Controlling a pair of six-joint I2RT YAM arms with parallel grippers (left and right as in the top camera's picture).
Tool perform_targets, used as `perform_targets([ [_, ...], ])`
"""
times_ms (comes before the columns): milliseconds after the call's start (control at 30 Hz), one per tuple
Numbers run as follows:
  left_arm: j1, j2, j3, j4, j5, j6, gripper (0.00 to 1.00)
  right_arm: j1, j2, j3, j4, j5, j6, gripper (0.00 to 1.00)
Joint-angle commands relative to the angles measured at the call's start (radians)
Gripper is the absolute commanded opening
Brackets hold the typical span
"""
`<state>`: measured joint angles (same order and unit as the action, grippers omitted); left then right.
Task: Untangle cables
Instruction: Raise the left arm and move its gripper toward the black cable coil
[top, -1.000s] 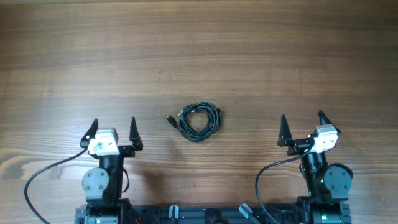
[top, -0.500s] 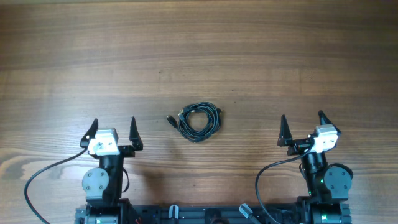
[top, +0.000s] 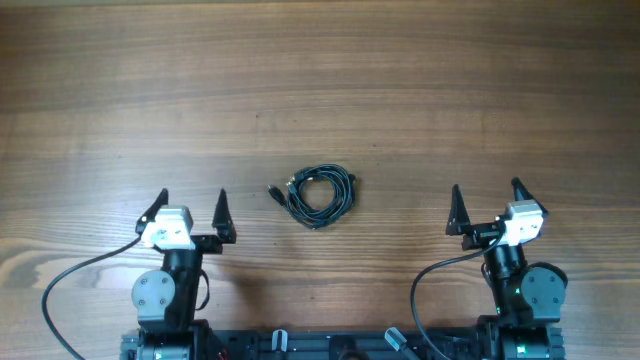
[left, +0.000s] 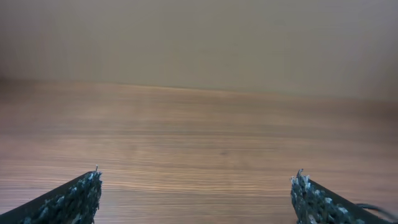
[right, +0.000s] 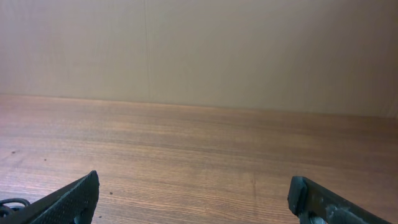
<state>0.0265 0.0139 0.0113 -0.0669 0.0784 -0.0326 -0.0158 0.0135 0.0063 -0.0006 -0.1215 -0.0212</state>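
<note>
A small coiled bundle of thin black cables (top: 318, 196) lies flat on the brown wood-grain table (top: 400, 80), about midway between the two arms and roughly level with their fingertips. One short strand with a small plug end (top: 273, 190) sticks out at the bundle's left. The left gripper (top: 192, 196) sits at the near left with its two black pointed fingers (top: 224, 212) spread wide and nothing between them, well apart from the coil. The right gripper (top: 486, 187) sits at the near right, also splayed and empty, and likewise well clear of the cables. In the left wrist view the left gripper (left: 198, 177) frames only bare wood, and a thin dark sliver at the lower right edge is possibly part of the bundle, though it is too blurred to be sure. In the right wrist view the right gripper (right: 194, 179) stands apart over bare table, with a small black loop of cable (right: 12, 203) at the lower left corner and a plain beige wall (right: 249, 50) beyond the far edge.
</note>
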Motion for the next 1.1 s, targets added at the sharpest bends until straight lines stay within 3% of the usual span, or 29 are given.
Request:
perform_targets([
  [0, 0.003, -0.007, -0.005, 0.01, 0.073, -0.2, 1.0, 0.005, -0.009, 0.0, 0.003, 0.018, -0.003, 1.0],
  [267, 0.003, -0.007, -0.003, 0.244, 0.176, -0.296, 1.0, 0.005, -0.009, 0.0, 0.003, 0.017, -0.003, 1.0],
  [533, 0.004, 0.01, 0.137, 0.202, 0.174, -0.313, 1.0, 0.005, -0.009, 0.0, 0.003, 0.018, -0.003, 1.0],
  [800, 0.004, 0.298, 0.504, -0.107, 0.165, -0.312, 1.0, 0.005, -0.009, 0.0, 0.003, 0.017, -0.003, 1.0],
  [933, 0.003, 0.53, 0.748, -0.354, 0.232, -0.21, 1.0, 0.005, -0.009, 0.0, 0.003, 0.018, -0.003, 1.0],
  [1067, 0.003, 0.762, 0.995, -0.657, 0.256, -0.199, 1.0, 0.005, -0.009, 0.0, 0.003, 0.017, -0.003, 1.0],
])
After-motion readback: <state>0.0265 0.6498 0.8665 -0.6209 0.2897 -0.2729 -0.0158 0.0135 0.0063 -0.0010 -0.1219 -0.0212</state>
